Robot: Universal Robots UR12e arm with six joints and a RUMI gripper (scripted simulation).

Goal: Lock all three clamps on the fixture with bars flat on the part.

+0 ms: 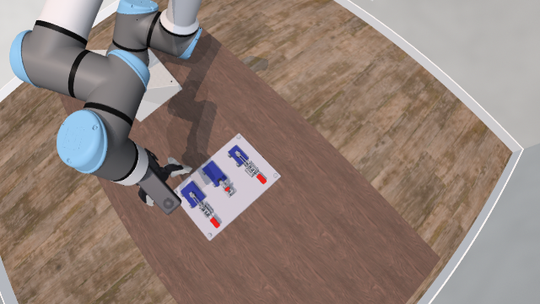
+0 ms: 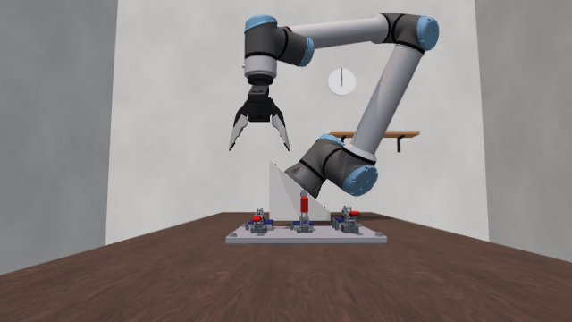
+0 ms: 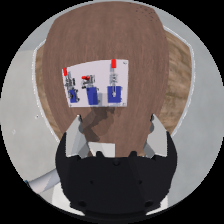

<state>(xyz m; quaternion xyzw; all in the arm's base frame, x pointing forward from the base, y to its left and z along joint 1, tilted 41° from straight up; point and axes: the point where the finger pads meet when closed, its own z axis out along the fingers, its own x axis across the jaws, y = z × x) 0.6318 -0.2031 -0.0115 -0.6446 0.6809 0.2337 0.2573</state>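
The fixture plate [image 1: 240,203] [image 2: 277,240] [image 3: 102,70] carries three clamps. The clamp by the gripper has its red handle [image 1: 214,222] [image 2: 256,218] [image 3: 114,64] low, pointing outward, its bar over a blue block [image 1: 198,188] [image 3: 114,97]. The middle clamp's red handle [image 1: 228,189] [image 2: 304,204] [image 3: 85,78] stands upright; no bar shows over its blue block [image 1: 213,172] [image 3: 92,96]. The far clamp's red handle [image 1: 261,179] [image 2: 354,213] [image 3: 65,72] also points outward, slightly raised. Whether the outer clamps are locked cannot be told. My gripper [image 1: 168,186] [image 2: 259,149] [image 3: 116,115] is open and empty, high above the plate's base-side edge.
The brown table [image 1: 321,211] [image 2: 286,282] lies under the plate. The robot's pale pedestal [image 1: 158,99] [image 2: 281,201] stands behind the plate. Corner bolts [image 1: 275,175] [image 2: 379,233] stick up slightly. A shelf [image 2: 402,133] hangs on the back wall.
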